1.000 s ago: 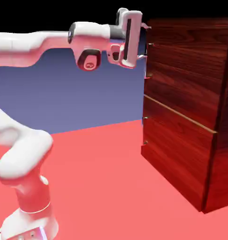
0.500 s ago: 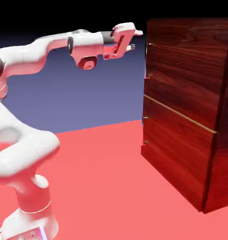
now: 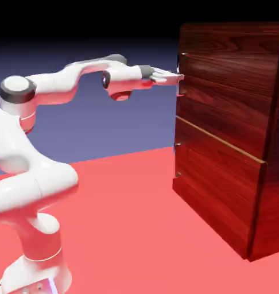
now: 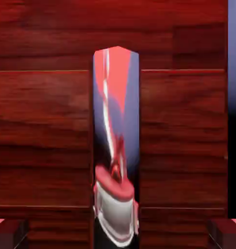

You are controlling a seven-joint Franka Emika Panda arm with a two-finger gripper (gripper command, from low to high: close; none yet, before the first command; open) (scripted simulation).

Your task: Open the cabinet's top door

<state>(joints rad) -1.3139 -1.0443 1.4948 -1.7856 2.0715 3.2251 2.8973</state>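
1. At the exterior view's left, rises from the red floor as a white arm (image 3: 35,184), bending up, then reaching right, with a dark ring near the raised bend.
2. Farther right, levels out toward the cabinet (image 3: 267,201), ending in the gripper (image 3: 181,78), right by the upright metal handle (image 3: 179,60).
3. Stands wide at the pincer: in the hand view, shows dark fingertips (image 4: 10,234) near both bottom corners, with the handle between (shiny enough to mirror the arm) and gaps on both sides. Grips nothing.
4. At the exterior view's right, places the top door (image 3: 225,86) above a pale seam (image 3: 219,139), handle at its left edge; looks closed.
5. Below the seam, shows the lower panel (image 3: 216,186), also dark red wood, with another handle (image 3: 177,161) at the left edge.
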